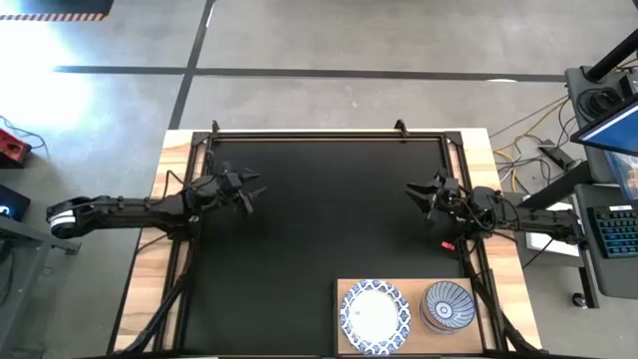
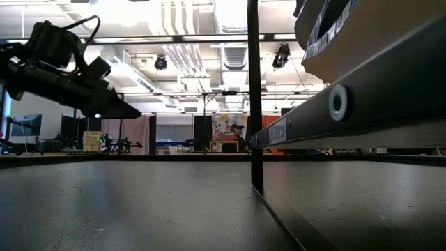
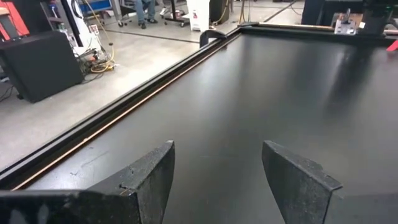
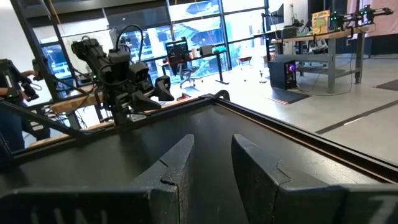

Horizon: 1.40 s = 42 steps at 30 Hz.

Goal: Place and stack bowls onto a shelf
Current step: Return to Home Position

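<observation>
1. The shelf (image 1: 414,347) lies at the lower right of the high view. Two piles of dishes sit on it: a white plate (image 1: 375,316) tops the left pile and a striped bowl (image 1: 448,304) tops the right. How many dishes lie under each cannot be told from above.
2. The left gripper (image 1: 251,191) hangs over the left of the mat (image 1: 329,229), well apart from the shelf. Its fingers are spread wide and hold nothing (image 3: 217,149).
3. The right gripper (image 1: 417,191) hangs over the right of the mat, higher in the frame than the striped bowl. Its fingers stand close, with a narrow gap and nothing between them (image 4: 212,140).
4. The main risk is the right arm. It is the one nearer the shelf, so a low or sweeping move toward the bottom of the frame could clip the striped bowl and topple that pile.
5. A sliver of another colour shows at the striped bowl's left edge, so I judge that pile may sit slightly off-centre. A knock on the frame (image 1: 319,133) or the table could make it slide.
6. The white pile looks broad and settled, and it is the less likely of the two to shift.
7. The grippers face each other across the mat, well apart. They could only collide if both moved inward together.
</observation>
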{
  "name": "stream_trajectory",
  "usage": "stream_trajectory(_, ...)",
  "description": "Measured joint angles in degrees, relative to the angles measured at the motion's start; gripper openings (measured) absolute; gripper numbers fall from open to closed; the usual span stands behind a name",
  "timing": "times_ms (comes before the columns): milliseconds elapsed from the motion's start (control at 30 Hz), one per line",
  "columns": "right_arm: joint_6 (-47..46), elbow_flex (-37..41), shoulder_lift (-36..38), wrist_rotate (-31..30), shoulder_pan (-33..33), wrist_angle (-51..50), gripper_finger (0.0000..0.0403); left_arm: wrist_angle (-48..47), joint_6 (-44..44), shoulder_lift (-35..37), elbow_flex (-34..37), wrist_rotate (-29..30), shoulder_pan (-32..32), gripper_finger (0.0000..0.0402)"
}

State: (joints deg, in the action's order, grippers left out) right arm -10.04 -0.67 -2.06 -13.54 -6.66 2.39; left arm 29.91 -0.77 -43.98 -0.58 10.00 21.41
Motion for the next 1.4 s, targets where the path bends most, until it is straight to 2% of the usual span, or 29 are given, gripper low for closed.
stream_trajectory(800, 0.0, 0.0, 0.0, 0.0, 0.0, 0.0, 0.0098, -0.2, 0.0, -0.9, 0.0, -0.1, -0.1, 0.0224)
stream_trajectory(1033, 0.0, 0.0, 0.0, 0.0, 0.0, 0.0, 0.0098, -0.4, -0.1, 3.2, 0.0, -0.1, -0.1, 0.0224)
stream_trajectory(1100, 0.0, 0.0, 0.0, 0.0, 0.0, 0.0, 0.0098, -2.7, -6.1, 5.2, 0.0, 0.2, -0.1, 0.0224)
stream_trajectory(1267, 0.0, 0.0, 0.0, 0.0, 0.0, 0.0, 0.0098, -10.7, -30.1, 11.2, 0.0, 0.4, -0.1, 0.0224)
stream_trajectory(1400, 0.0, 0.0, 0.0, 0.0, 0.0, 0.0, 0.0098, -13.4, -36.0, 16.5, 0.0, 0.4, -0.1, 0.0224)
